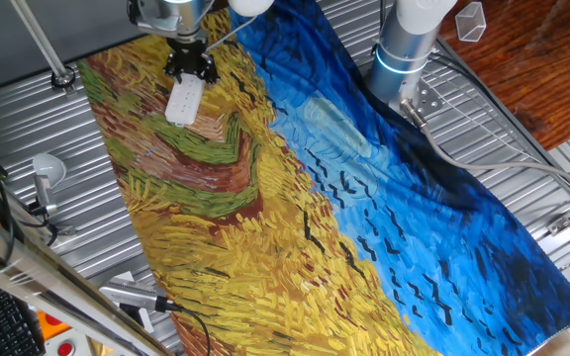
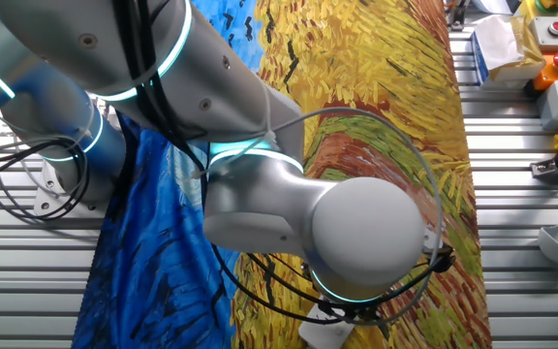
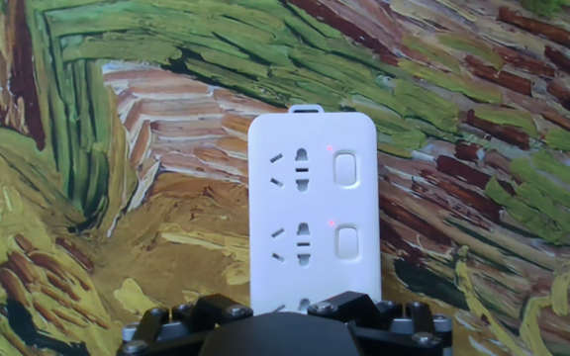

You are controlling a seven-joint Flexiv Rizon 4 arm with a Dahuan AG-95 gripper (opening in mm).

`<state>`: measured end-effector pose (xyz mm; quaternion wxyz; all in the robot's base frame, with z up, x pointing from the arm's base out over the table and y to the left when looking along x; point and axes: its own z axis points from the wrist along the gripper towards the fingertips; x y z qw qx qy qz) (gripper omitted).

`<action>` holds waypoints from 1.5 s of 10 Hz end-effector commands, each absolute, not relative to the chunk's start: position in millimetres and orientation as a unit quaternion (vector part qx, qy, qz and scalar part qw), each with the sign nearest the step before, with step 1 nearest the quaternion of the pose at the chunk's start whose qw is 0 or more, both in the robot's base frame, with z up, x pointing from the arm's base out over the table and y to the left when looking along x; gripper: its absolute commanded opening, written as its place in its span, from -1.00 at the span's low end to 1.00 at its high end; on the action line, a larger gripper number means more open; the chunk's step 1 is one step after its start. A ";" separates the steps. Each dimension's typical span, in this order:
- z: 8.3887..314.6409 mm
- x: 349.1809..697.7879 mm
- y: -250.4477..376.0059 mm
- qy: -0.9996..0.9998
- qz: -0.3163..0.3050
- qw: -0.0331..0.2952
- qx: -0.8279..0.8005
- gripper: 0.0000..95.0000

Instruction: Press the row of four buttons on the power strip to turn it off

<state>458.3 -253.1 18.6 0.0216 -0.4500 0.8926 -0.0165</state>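
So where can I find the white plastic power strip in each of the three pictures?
One fixed view: the white plastic power strip lies at upper left, directly under the black gripper.
The other fixed view: only a white corner shows at the bottom edge, beneath the grey arm.
Hand view: centre, two sockets with buttons visible.
Shared landmark: the painted yellow wheat-field cloth underneath it.

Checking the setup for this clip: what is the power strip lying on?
The power strip lies flat on a painted cloth with yellow, green and brown strokes. The gripper covers its near end, so only two buttons show; what lies beneath the cloth there is hidden.
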 end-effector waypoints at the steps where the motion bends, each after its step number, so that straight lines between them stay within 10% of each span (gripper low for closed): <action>1: 15.2 457.8 -251.9 0.892 -0.013 0.024 -0.451 0.60; 15: 19.8 457.2 -253.8 0.892 -0.015 0.022 -0.452 0.60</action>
